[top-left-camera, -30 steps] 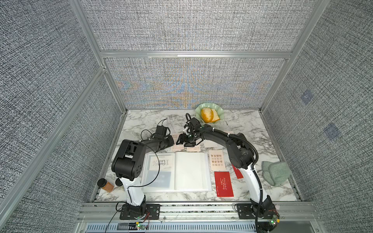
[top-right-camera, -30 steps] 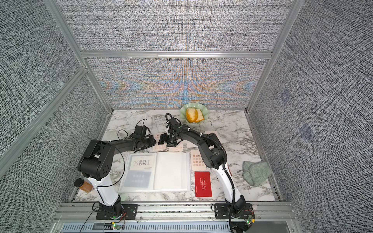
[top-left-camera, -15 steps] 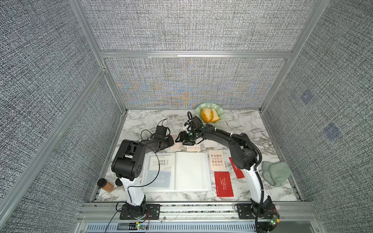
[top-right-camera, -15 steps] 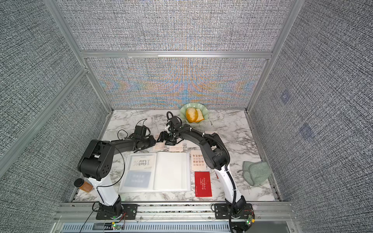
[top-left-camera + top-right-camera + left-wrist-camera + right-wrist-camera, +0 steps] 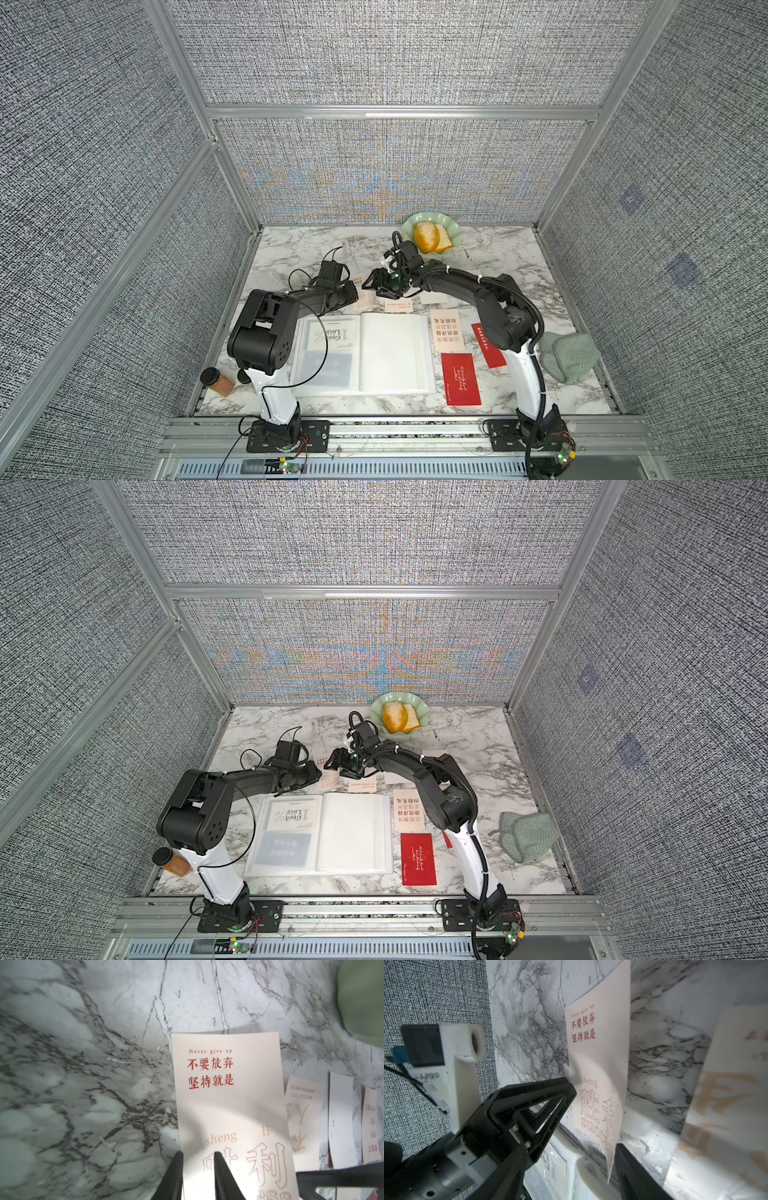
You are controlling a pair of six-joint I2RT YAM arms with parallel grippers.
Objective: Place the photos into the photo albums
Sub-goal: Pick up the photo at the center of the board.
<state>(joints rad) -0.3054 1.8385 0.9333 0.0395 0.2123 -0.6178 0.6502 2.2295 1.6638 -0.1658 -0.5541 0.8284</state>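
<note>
The photo album (image 5: 390, 353) (image 5: 353, 833) lies open near the front. Behind its left page a cream photo (image 5: 366, 303) (image 5: 228, 1095) (image 5: 598, 1053) with red characters is bent up off the marble. My left gripper (image 5: 359, 300) (image 5: 197, 1165) has its jaws a little apart, one fingertip (image 5: 218, 1167) over the photo's face and one at its edge. My right gripper (image 5: 376, 289) is open, with one finger (image 5: 633, 1174) beside the photo's raised corner. More photos lie to the right: cream (image 5: 399, 306), white (image 5: 434, 298), cream (image 5: 445, 336), red (image 5: 460, 378) and red (image 5: 486, 345) under my right arm.
The album's left page holds a "Good Luck" card (image 5: 332, 336) and a dark blue card (image 5: 328, 368). A green bowl (image 5: 451, 226) of food stands at the back, a green cloth (image 5: 569, 357) at the right and a small jar (image 5: 216, 380) at the front left.
My right gripper has risen slightly and turned a little. The left arm has stayed in place.
</note>
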